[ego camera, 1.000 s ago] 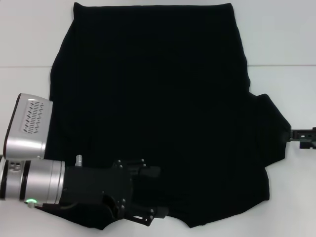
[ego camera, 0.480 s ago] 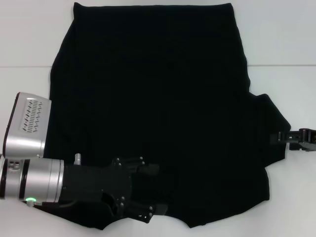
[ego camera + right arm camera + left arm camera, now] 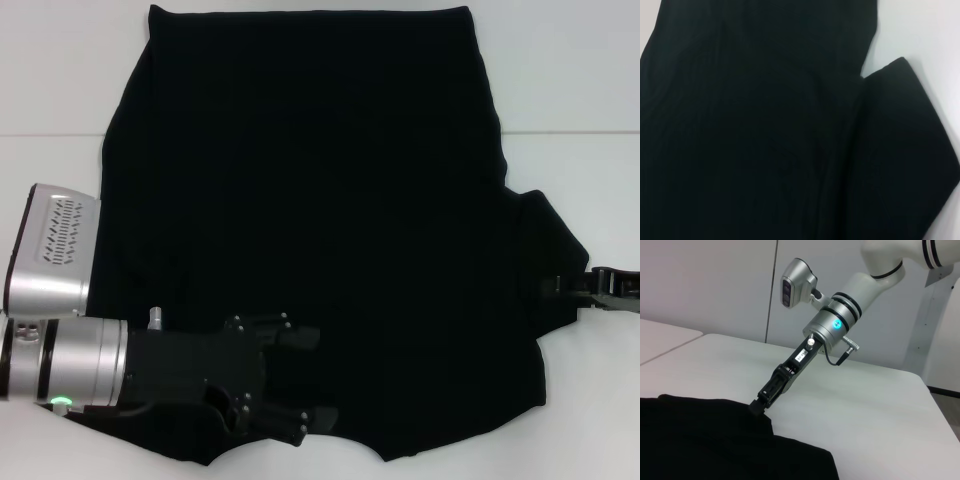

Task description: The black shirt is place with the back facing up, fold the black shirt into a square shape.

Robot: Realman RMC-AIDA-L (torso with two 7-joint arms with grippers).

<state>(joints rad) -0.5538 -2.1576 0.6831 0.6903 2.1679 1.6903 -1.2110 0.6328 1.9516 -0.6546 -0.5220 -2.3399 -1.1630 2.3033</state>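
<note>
The black shirt (image 3: pixel 320 200) lies spread flat on the white table and fills most of the head view. Above its near-left part hovers my left gripper (image 3: pixel 315 380), fingers spread apart and open, with fabric below them. My right gripper (image 3: pixel 580 290) is at the outer edge of the right sleeve (image 3: pixel 545 260). In the left wrist view, the right gripper (image 3: pixel 757 407) has its narrow tip still open at the sleeve's edge (image 3: pixel 740 412). The right wrist view shows only the shirt body (image 3: pixel 750 125), the sleeve (image 3: pixel 905 155) and bare table.
The white table (image 3: pixel 570 80) shows bare on both sides of the shirt, with a seam (image 3: pixel 50 135) running across it. My left arm's silver wrist (image 3: pixel 60 330) lies over the near-left table edge. Grey wall panels (image 3: pixel 715 285) stand behind the table.
My right gripper has moved inward onto the sleeve's edge and a little nearer. The left gripper has stayed nearly still over the shirt.
</note>
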